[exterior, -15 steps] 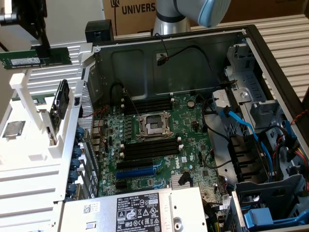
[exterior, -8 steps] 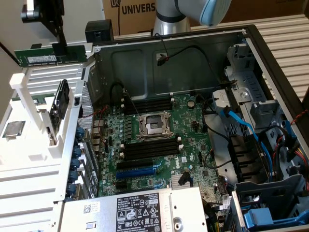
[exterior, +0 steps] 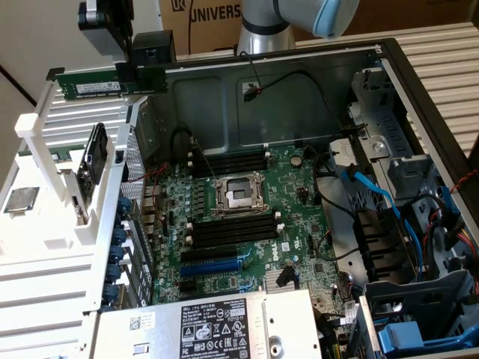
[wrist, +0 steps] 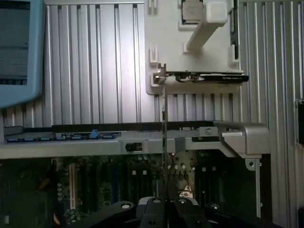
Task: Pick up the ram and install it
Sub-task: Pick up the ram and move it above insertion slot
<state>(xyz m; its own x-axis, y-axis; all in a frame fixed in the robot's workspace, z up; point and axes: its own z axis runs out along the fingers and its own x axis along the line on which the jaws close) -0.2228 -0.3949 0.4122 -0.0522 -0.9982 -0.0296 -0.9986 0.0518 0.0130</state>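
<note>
Tool (exterior: 127, 67) of a single robot arm, jaws narrowed onto the ram (exterior: 93, 84) and holding it level in the air. The ram is a long, thin green circuit-board stick with a pale sticker. It hangs above and beyond the motherboard (exterior: 247, 217), past the open case's wall toward the exterior view's left.

From the wrist view, the tool (wrist: 164, 206) grips the ram (wrist: 164, 118) edge-on, so it shows as a slim dark line with the motherboard below it.

The pick-up looks done; the install looks not yet done. The long black memory slots (exterior: 228, 163) on the motherboard lie empty, flanking a square metal processor socket (exterior: 238, 194). The motherboard is dark green, studded with small parts and crossed by black cables. Beside it, outside the case, stands a white plastic holder (exterior: 45, 149).
</note>
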